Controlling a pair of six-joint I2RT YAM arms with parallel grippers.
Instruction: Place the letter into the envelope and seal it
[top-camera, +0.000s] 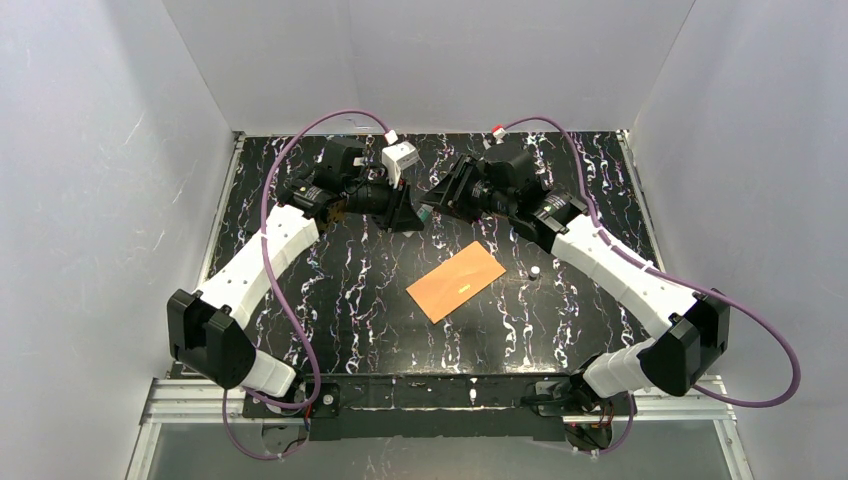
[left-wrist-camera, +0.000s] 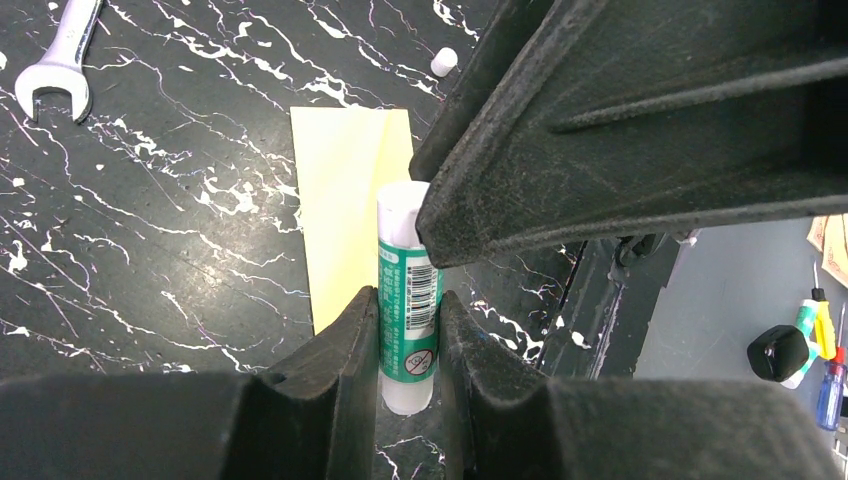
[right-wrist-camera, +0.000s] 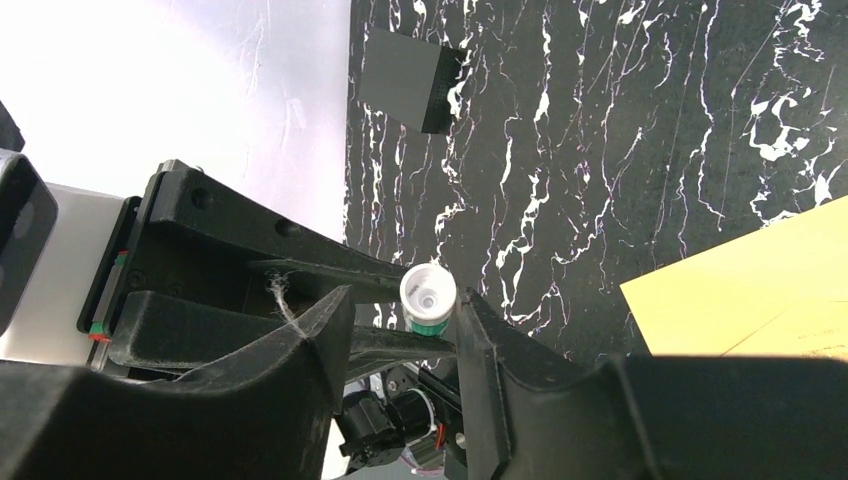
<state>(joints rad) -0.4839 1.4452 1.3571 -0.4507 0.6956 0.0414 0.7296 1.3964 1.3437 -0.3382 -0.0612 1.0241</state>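
Observation:
The orange-brown envelope (top-camera: 455, 281) lies flat mid-table, also in the left wrist view (left-wrist-camera: 345, 210) and at the right edge of the right wrist view (right-wrist-camera: 760, 290). The letter is out of view. My left gripper (left-wrist-camera: 408, 297) is shut on a green-and-white glue stick (left-wrist-camera: 405, 250), held above the table near the back. My right gripper (right-wrist-camera: 404, 300) faces it, jaws open around the stick's white open end (right-wrist-camera: 428, 290). The right finger touches the stick and a gap remains on the left. From above, the two grippers (top-camera: 412, 214) (top-camera: 434, 206) meet tip to tip.
A small white cap (top-camera: 535, 271) lies on the table right of the envelope, also seen from the left wrist (left-wrist-camera: 443, 61). A steel wrench (left-wrist-camera: 60, 60) lies near the back. White walls close in the table. Screwdrivers (left-wrist-camera: 822, 345) lie beyond the front edge.

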